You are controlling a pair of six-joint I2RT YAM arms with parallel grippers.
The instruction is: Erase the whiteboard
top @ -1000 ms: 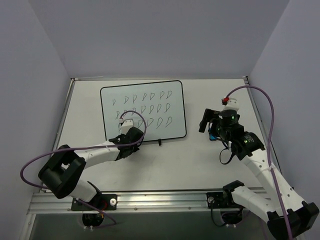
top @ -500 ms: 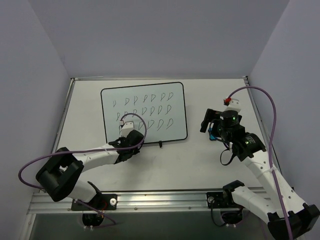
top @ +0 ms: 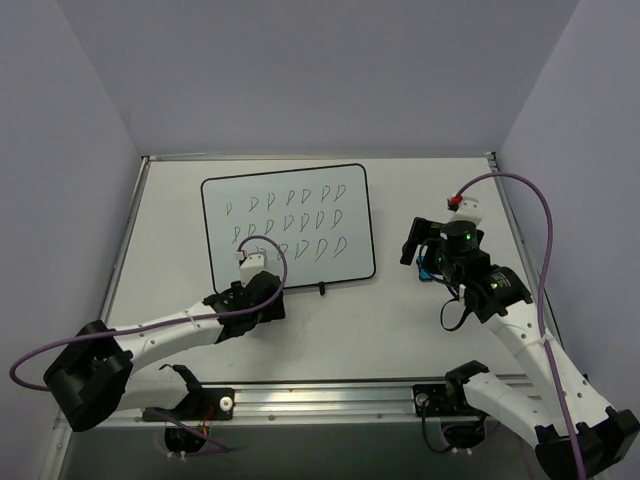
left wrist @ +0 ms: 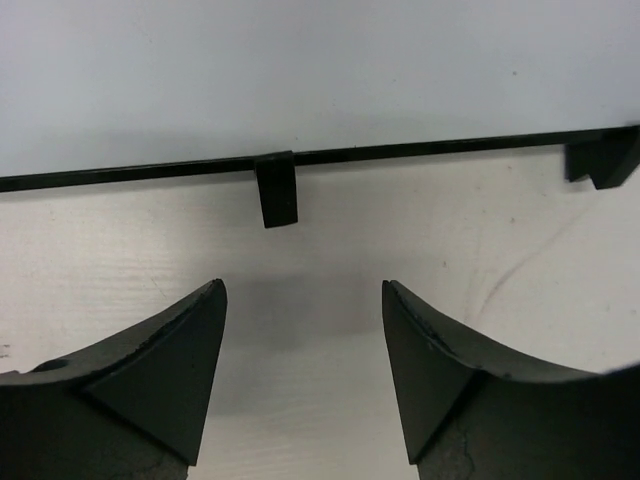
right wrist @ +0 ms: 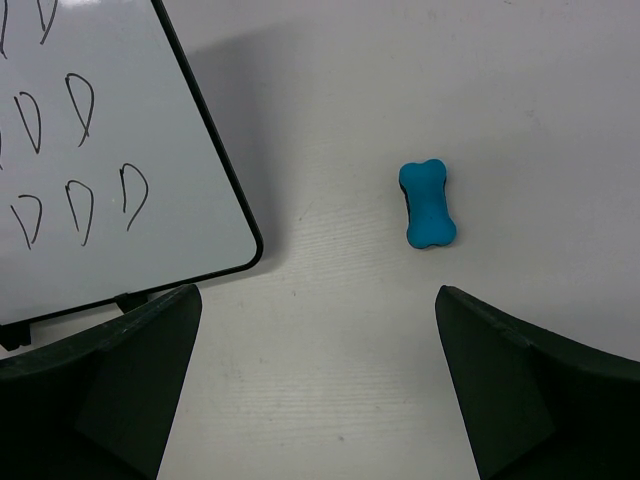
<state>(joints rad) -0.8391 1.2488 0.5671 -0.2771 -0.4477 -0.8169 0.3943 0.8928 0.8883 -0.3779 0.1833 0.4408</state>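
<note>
White tabletop (top: 390,325) carries the whiteboard (top: 288,225), lying flat in the far-left half, its near edge just ahead of the left arm. Three rows of dark loop marks cover its surface; none erased.

Left claw (left wrist: 300,292): fingers apart, nothing between them, low over the bare tabletop just short of the board's black frame. One small black foot (left wrist: 277,190) sits directly ahead of it.

Right claw (right wrist: 315,300): fingers spread wide, holding nothing, raised above the tabletop to the right of the board. A blue bone-shaped eraser (right wrist: 428,204) lies below it, apart from the board's rounded corner and untouched.
</note>
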